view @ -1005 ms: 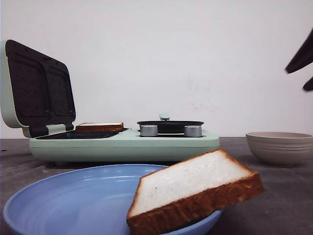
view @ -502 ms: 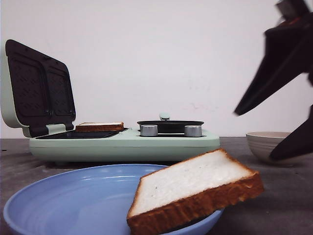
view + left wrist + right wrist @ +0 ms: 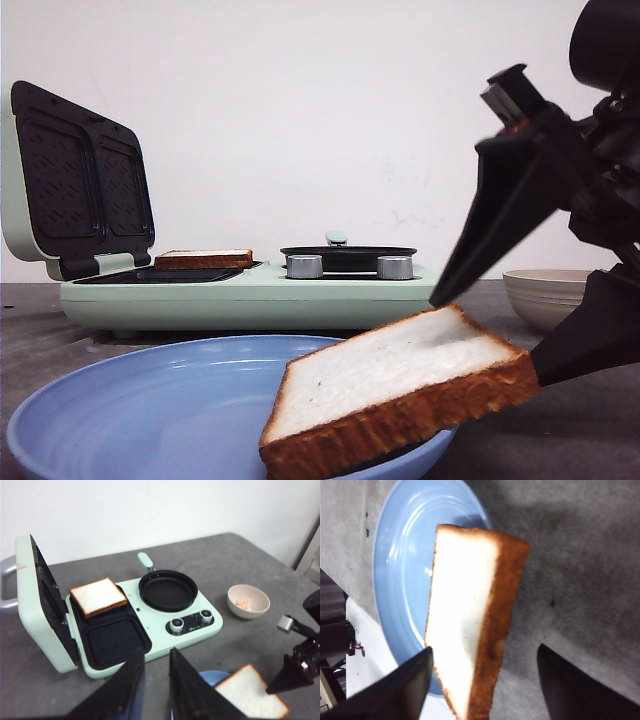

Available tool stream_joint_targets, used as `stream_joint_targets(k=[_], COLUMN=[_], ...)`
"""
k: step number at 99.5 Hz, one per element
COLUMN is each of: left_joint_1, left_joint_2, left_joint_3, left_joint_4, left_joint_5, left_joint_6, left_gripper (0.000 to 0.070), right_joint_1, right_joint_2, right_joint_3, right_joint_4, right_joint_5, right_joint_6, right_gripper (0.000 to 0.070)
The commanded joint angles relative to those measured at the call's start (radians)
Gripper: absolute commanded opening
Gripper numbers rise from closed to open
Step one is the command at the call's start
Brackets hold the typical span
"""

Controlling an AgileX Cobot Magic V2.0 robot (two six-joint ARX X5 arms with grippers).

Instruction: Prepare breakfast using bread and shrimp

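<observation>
Right gripper (image 3: 500, 335): we read the jaws as spread wide and not yet bearing on anything. In the right wrist view one finger stands on each side of the near bread slice, with open space at both.
Near bread slice (image 3: 400, 385): it lies between the right gripper's fingers, tilted, one end on the blue plate (image 3: 150, 410) and the other jutting past the plate's rim toward the gripper. We judge it not yet moved to the machine.
Left gripper (image 3: 156, 687): the fingers stand slightly apart with nothing between them. It hangs over the table, with the plate below it and the machine beyond its tips.
Sandwich maker (image 3: 150, 630): it lies beyond both grippers, lid raised. It has two dark wells side by side, plus a round pan (image 3: 167, 589) on the side toward the right gripper.
Far bread slice (image 3: 98, 596): it lies flat in the well farther from the left gripper. We count this step as done. The well nearer the left gripper shows no contents.
Shrimp (image 3: 244, 604): pale orange pieces lie in the small bowl (image 3: 248, 601), beyond the right gripper and well apart from the machine. We judge them untouched.
Remaining work, as judged: grip the near slice and carry it to the machine, then move the shrimp. We cannot tell the intended order or the final layout.
</observation>
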Motion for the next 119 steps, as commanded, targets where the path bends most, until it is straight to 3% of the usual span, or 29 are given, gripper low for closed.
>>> stream_joint_targets(k=[1,18,41,51,82,119], left_joint_1=[-0.008,-0.008,-0.008,-0.008,-0.008,-0.008], left_joint_2=[-0.001,-0.006,-0.006,-0.006,-0.006,-0.018], left_joint_3=[-0.006,-0.024,-0.024,-0.024,-0.024,-0.024], left_joint_4=[0.034,0.044,0.043,0.043,0.036,0.024], left_joint_5=[0.002,0.002,0.002,0.002,0.003,0.013], left_joint_6=[-0.002,-0.002,-0.002,-0.002,-0.002,-0.002], left_gripper=[0.0,0.0,0.0,0.0,0.0,0.0], right_joint_1=[0.007,0.02,0.04,0.047,0.062,0.07], right_joint_2=[0.021,0.027,0.029,0.036,0.039,0.021], right_joint_3=[0.016,0.016,0.016,0.016,0.016,0.036], right_joint_4=[0.008,0.015,0.053,0.063,0.134,0.51], right_joint_5=[-0.003,-0.002,0.0,-0.001,-0.014,-0.027], right_joint_6=[0.011,0.011,0.037,0.037,0.043,0.264], right_gripper=[0.0306,0.016,0.0147,0.0002,0.0,0.0])
